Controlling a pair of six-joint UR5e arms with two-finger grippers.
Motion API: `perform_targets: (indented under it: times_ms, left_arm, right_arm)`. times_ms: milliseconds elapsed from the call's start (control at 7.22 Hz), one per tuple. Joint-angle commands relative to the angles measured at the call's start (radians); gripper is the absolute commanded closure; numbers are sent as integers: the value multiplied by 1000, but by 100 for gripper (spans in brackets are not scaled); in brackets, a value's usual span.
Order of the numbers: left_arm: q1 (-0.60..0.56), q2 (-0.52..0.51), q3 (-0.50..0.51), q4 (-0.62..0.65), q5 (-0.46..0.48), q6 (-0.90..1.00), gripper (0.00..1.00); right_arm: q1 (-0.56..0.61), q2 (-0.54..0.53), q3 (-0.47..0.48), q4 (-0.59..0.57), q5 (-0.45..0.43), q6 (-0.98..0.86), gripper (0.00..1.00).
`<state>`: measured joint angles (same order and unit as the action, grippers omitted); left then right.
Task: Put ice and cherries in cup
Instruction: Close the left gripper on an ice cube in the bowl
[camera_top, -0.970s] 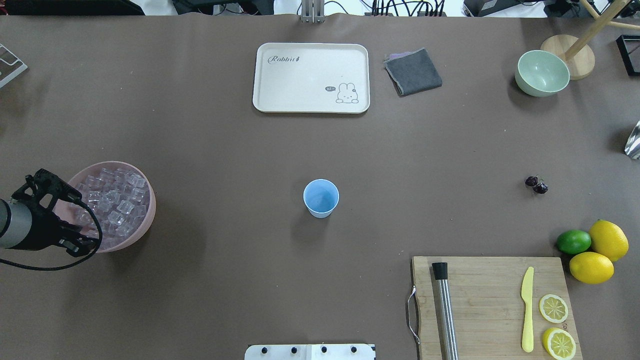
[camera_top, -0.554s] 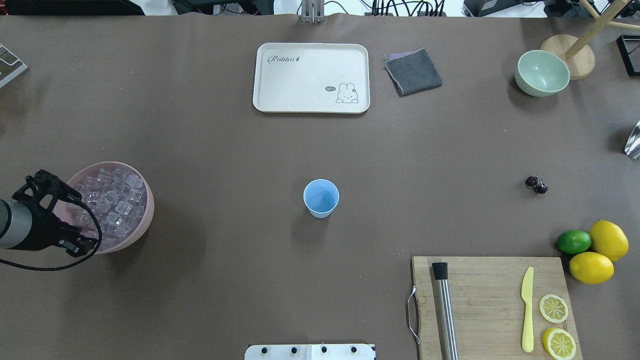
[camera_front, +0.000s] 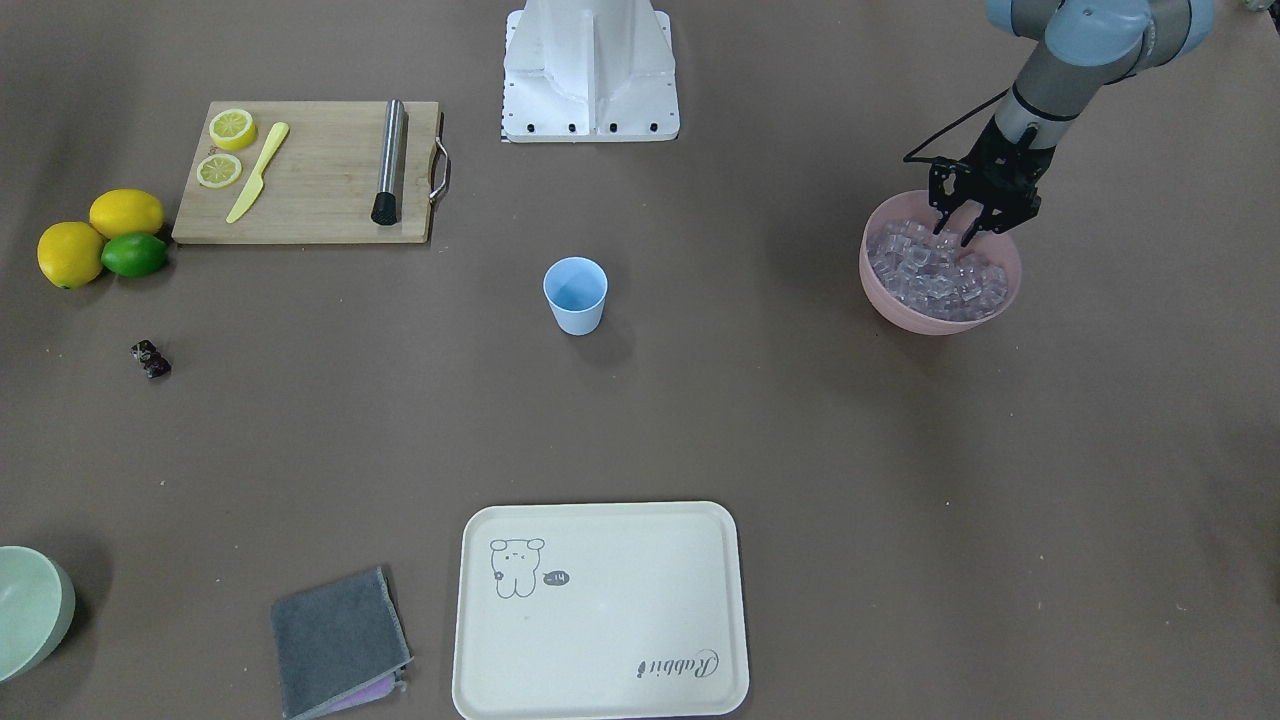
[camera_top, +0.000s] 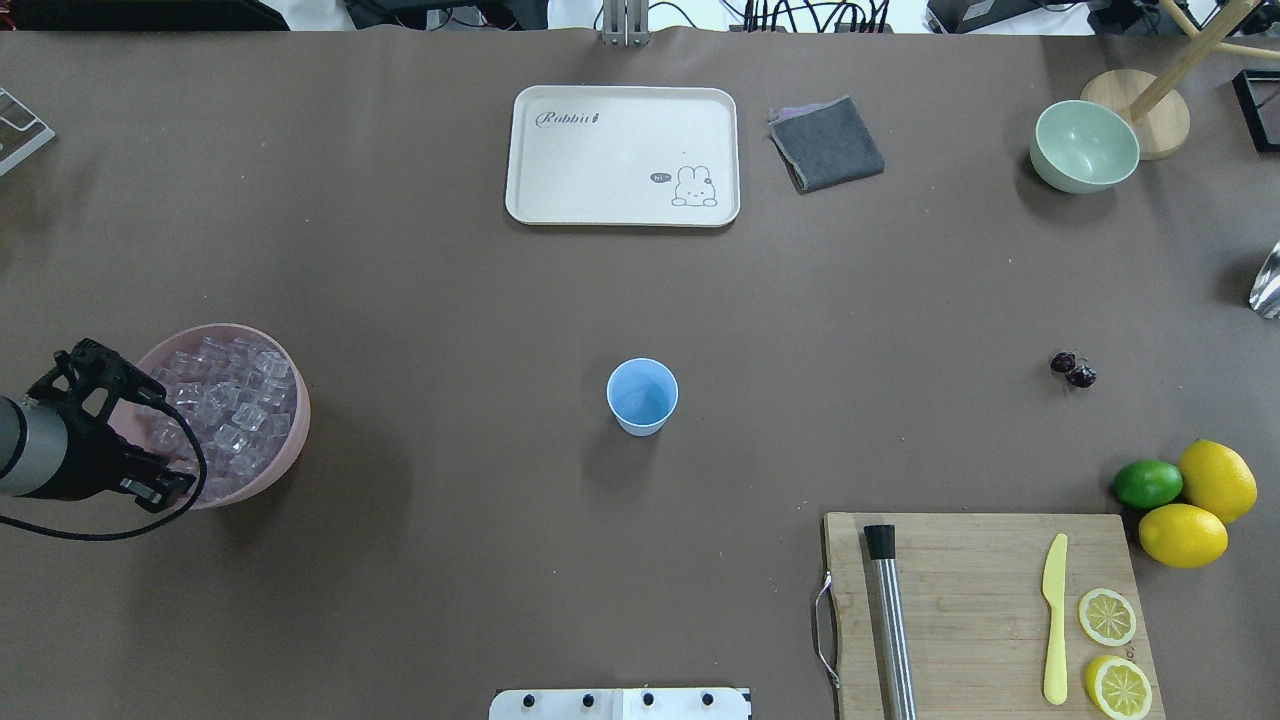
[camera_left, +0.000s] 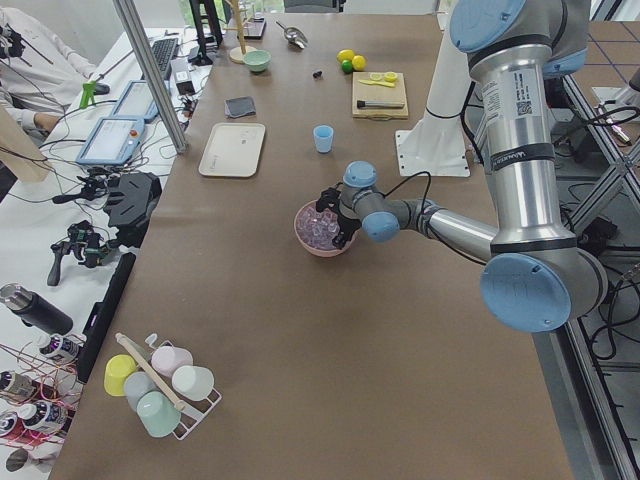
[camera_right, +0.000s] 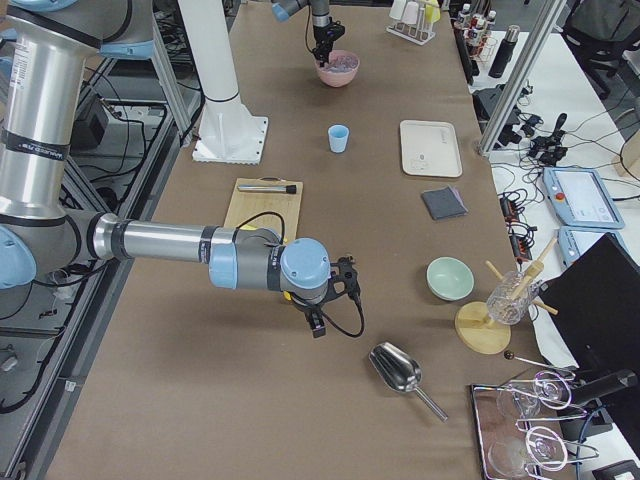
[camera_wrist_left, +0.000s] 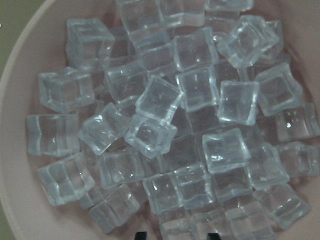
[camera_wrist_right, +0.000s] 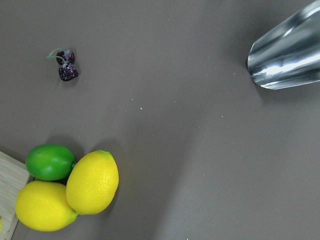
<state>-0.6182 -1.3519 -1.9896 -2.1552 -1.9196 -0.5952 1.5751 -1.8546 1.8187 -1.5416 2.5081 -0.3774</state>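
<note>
Front-facing view: on the brown matte table cover (camera_front: 800, 420) we see the left gripper (camera_front: 962, 230), jaws partly open, over ice (camera_front: 935, 275) in the pink bowl (camera_front: 940, 325). The blue cup (camera_front: 575, 295) stands mid-table and the cherries (camera_front: 151, 359) lie well apart from it (near the lime (camera_front: 133, 255)). Right-side view: the right gripper (camera_right: 335, 290) holds its jaws wide open.

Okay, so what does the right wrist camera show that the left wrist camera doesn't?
Only the right wrist view shows the cherries lying on the bare table, the lime touching two lemons, a metal scoop at the upper right, and a corner of the cutting board.

Only the left wrist view shows the ice cubes piled in the pink bowl, with the partly open left gripper just poking in at the bottom edge.

No object appears in both, and neither shows the cup.
</note>
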Motion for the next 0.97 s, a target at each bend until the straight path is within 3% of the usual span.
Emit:
perform_targets:
  times_ms: [0,277,693,831]
  left_arm:
    - [0,-1,-3,0,-2,-2,100]
    - [-9,8,-26,0,-7,-3,100]
    - [-64,43,-151,3,-31,-41,100]
    - [-70,7,-153,5,-89,-240,100]
  right_arm:
    - [-1,-6,1,1,0,0,0]
    - [0,-8,1,0,1,0,0]
    - [0,-8,2,0,15,2,0]
    - [-1,-8,2,0,15,3,0]
